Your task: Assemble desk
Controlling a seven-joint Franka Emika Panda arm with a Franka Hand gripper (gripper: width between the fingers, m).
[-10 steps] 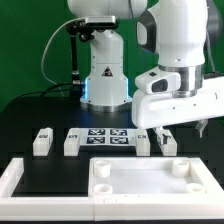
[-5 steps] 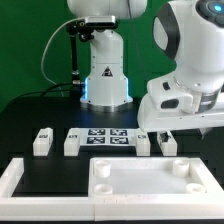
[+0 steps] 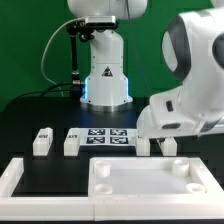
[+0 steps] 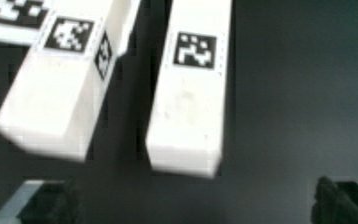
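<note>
On the black bench [image 3: 40, 112] the desk is not yet joined. Its top panel [image 3: 140, 186] lies at the front with its corner sockets [image 3: 101, 168] facing up. Behind it, a first leg [image 3: 42, 141] and a second leg [image 3: 72, 141] lie at the exterior view's left of the marker board [image 3: 110, 138]. An inner leg [image 3: 143, 145] and an outer leg [image 3: 170, 145] lie at its right, under the arm [image 3: 190, 100].

The wrist view looks down on these last two legs, which lie side by side and close together. The jaws are released, standing wide apart and holding nothing.

I judge the step to be the reach for one of these legs. To do it well, the jaws should be centred over a single leg, across its narrow width. One finger must go down into the thin gap between the two legs without pushing the neighbour. A grip near the middle of the leg's length should keep it from tilting when it is lifted toward a socket.

Several things are hard to see:
- In the exterior view the arm covers the upper part of the jaws and also the tops of both legs.
- In the wrist view only the dark tips [image 4: 41, 200] of the jaws show at the edge.
- That picture is blurred and the far ends of the legs are cut off.
- I cannot tell which leg is aimed at
</note>
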